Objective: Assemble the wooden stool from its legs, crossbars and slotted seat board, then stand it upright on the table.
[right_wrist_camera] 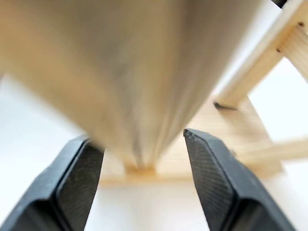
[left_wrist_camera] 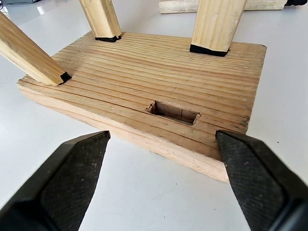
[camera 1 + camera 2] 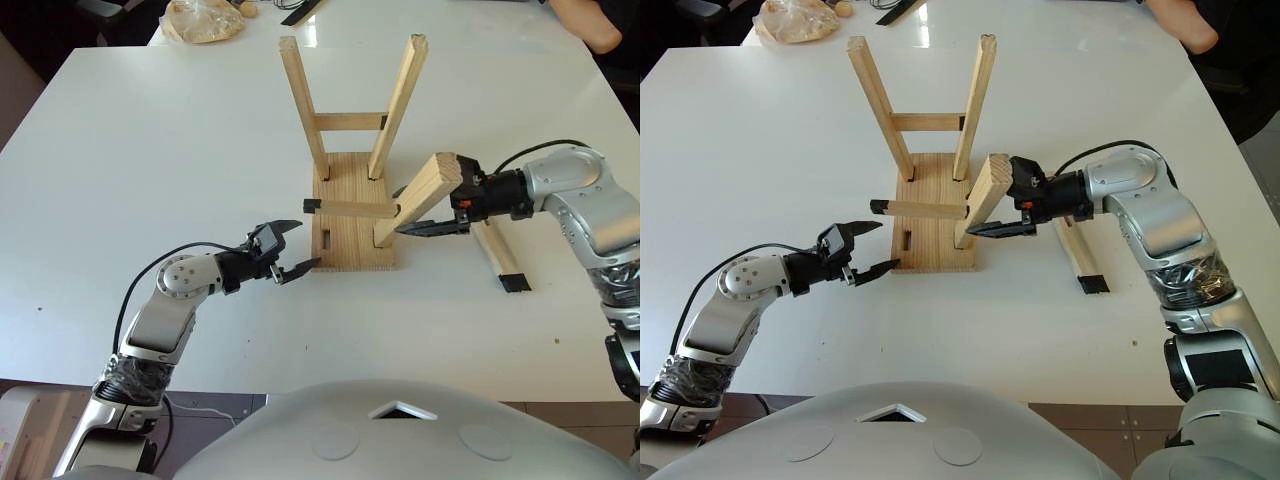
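Note:
The slotted seat board (image 3: pixel 350 255) lies flat on the white table. Two legs (image 3: pixel 303 100) (image 3: pixel 398 100) stand in its far slots, joined by a crossbar (image 3: pixel 348 122). A third leg (image 3: pixel 425 195) leans in the near right slot, and a second crossbar (image 3: pixel 350 208) sticks out leftward from it. My right gripper (image 3: pixel 408 226) is part open around this leaning leg (image 1: pixel 144 72), one finger on each side. My left gripper (image 3: pixel 305 245) hovers open at the board's near left corner, facing the empty slot (image 2: pixel 173 111). A loose leg (image 3: pixel 497 255) lies on the table to the right.
A crumpled bag (image 3: pixel 203 20) and a dark object (image 3: pixel 300 8) sit at the table's far edge. A person's arm (image 3: pixel 590 25) rests at the far right corner. Bare tabletop (image 3: pixel 150 150) stretches left of the board.

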Tool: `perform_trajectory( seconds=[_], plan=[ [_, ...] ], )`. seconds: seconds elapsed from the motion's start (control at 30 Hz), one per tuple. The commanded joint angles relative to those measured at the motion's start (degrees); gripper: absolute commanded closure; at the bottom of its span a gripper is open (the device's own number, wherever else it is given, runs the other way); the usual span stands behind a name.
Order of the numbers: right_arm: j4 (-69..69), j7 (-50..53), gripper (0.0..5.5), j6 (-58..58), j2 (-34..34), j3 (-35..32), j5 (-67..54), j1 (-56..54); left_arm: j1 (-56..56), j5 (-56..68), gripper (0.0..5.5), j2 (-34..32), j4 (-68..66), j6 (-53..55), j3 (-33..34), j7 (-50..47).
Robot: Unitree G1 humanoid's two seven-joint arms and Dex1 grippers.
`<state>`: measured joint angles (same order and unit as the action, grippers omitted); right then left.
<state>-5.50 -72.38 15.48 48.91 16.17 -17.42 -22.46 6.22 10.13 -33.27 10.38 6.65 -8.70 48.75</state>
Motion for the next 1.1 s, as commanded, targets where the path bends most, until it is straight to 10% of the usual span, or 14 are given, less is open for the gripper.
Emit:
perform_trajectory(
  seconds=[0.03,0.43,1.1],
  plan=[
    [3.23,0.64,2.60,-6.26,6.06,-3.56,5.04,8.61,2.07,-0.74,1.40,-0.74,0.36,0.84,0.80,-1.24],
    [-2.54,22.25,2.60,9.45,0.23,-28.85,-1.43,33.02,10.43,1.70,1.40,-0.99,4.87,1.40,7.46,-5.56],
    [-9.65,30.24,2.73,16.38,-4.04,-23.06,3.13,40.82,12.62,5.69,1.40,0.15,10.16,6.15,12.07,-8.25]
  ],
)
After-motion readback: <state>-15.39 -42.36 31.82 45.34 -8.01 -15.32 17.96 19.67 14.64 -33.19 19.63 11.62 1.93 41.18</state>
